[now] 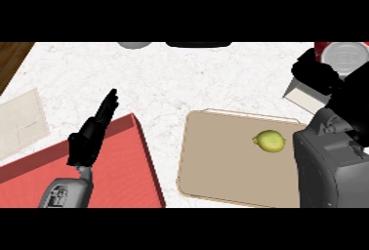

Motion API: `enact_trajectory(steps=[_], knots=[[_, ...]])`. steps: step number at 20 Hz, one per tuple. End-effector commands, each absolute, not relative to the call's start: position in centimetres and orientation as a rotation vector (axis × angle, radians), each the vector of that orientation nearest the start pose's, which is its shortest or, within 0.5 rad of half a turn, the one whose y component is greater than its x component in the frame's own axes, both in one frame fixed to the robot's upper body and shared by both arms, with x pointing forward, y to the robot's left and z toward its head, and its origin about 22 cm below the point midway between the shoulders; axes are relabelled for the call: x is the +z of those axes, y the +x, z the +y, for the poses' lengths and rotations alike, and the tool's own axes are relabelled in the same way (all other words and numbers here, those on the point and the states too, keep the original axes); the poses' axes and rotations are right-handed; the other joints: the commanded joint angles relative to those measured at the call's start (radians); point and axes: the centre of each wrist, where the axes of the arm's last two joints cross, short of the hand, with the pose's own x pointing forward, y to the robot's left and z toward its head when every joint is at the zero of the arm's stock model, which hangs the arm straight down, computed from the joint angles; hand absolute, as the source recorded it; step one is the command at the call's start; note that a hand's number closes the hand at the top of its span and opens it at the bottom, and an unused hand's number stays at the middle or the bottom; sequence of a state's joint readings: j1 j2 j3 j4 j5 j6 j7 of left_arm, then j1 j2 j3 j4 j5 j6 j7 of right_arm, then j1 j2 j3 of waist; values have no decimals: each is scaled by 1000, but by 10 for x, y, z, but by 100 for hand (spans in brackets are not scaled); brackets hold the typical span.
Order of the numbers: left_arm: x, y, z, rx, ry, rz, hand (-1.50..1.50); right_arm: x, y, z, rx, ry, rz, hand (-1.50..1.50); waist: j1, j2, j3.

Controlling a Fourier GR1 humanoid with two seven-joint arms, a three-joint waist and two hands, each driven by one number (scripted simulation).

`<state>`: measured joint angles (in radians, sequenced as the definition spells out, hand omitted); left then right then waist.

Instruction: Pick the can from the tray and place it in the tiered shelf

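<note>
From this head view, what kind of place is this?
Probably a kitchen counter: a pale speckled stone-like top, a beige tray holding a lemon, and a red can in the right hand at upper right. The left hand rests open over a red box-like thing.

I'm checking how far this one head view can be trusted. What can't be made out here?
- can: cut by the picture's right edge, its lower part hidden by the right hand.
- tiered shelf: not identifiable in this view.
- grey object and dark object: cut off at the top, identity unclear.
- tray: right side hidden by the right forearm.
- box: mostly hidden by the right hand.
</note>
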<state>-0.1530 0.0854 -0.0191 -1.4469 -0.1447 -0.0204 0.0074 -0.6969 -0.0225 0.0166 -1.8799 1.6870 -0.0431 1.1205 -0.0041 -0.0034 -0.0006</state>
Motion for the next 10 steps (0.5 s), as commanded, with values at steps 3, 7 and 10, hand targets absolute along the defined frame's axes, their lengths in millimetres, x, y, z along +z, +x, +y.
enact_trajectory(steps=[3,7,10], knots=[[23,284,230,-261,116,-1582,0,267,287,-170,-338,-1711,-1208,150,3,1,0],[4,284,218,-243,104,-1575,0,259,291,-197,-370,-1777,-1181,150,2,3,0],[12,292,217,-263,118,-1563,0,273,297,-214,-330,-1794,-1175,150,3,3,0]])
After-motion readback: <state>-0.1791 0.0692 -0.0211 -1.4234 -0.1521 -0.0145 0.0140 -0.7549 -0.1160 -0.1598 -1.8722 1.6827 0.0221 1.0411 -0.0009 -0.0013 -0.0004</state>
